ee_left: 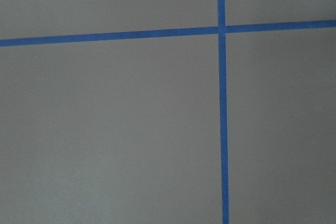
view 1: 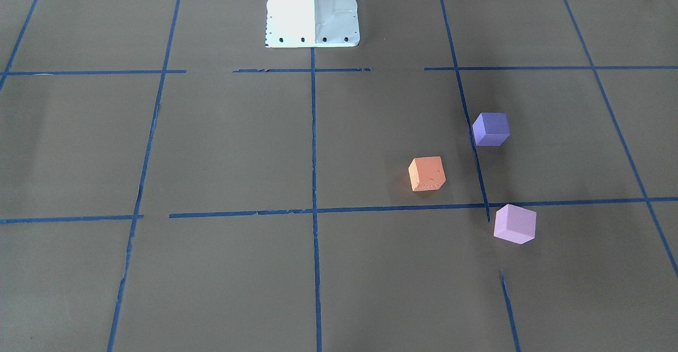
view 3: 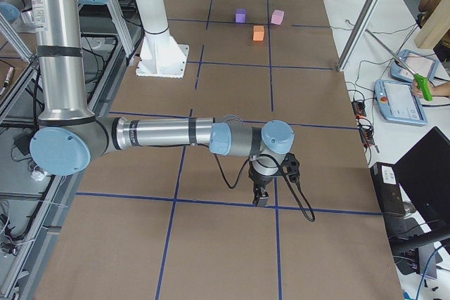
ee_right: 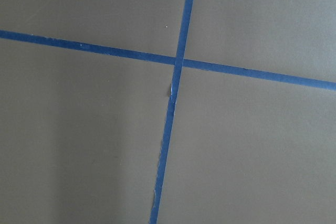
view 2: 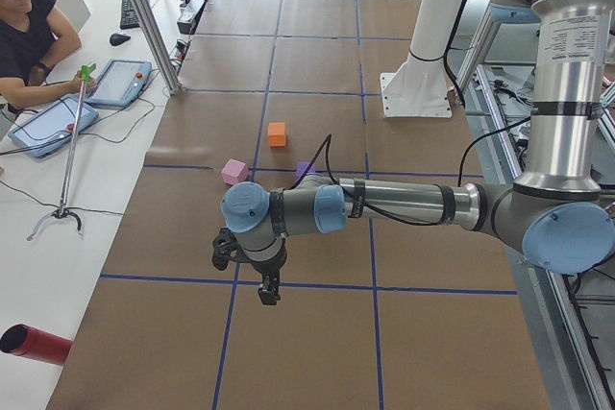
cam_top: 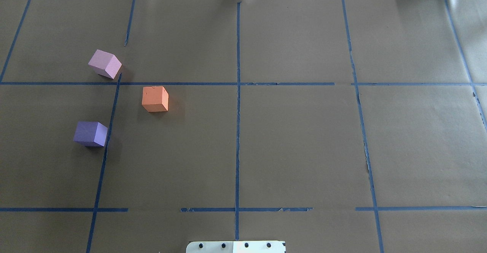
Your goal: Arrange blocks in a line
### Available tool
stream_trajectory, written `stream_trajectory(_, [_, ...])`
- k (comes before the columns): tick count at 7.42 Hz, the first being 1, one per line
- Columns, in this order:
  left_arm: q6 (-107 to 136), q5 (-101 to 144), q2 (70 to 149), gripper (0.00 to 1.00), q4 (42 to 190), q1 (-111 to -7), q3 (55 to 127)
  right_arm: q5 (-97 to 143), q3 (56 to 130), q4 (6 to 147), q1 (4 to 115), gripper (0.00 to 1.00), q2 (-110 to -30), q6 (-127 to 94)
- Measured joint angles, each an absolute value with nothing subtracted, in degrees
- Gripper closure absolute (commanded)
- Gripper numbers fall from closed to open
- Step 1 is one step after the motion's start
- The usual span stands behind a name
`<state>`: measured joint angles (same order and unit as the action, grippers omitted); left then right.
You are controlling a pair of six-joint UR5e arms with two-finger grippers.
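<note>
Three cubes lie apart on the brown paper on the robot's left half. The orange block (cam_top: pixel 155 99) (view 1: pixel 427 173) is in the middle. The dark purple block (cam_top: pixel 90 134) (view 1: pixel 491 128) is nearer the robot base. The pale pink block (cam_top: pixel 105 64) (view 1: pixel 514 224) is farthest from it. They form a bent row, not a straight one. My left gripper (view 2: pixel 269 292) shows only in the exterior left view, hanging above bare paper away from the blocks. My right gripper (view 3: pixel 261 198) shows only in the exterior right view, far from them. I cannot tell whether either is open.
Blue tape lines (cam_top: pixel 237 93) grid the table. The white robot base (view 1: pixel 312 10) stands at the table's edge. An operator (view 2: pixel 29 36) with tablets and a grabber stick (view 2: pixel 69 151) sits beside the table. A red cylinder (view 2: pixel 34 345) lies near the table's end.
</note>
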<state>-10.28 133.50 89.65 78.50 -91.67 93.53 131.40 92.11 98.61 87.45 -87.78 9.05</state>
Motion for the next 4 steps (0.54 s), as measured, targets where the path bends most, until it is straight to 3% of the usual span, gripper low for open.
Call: stream_trajectory(4, [-10.7,133.6,90.7,0.00,80.2,-91.4,93.9,131.4,92.1,98.6,87.5,0.00,-87.8,9.1])
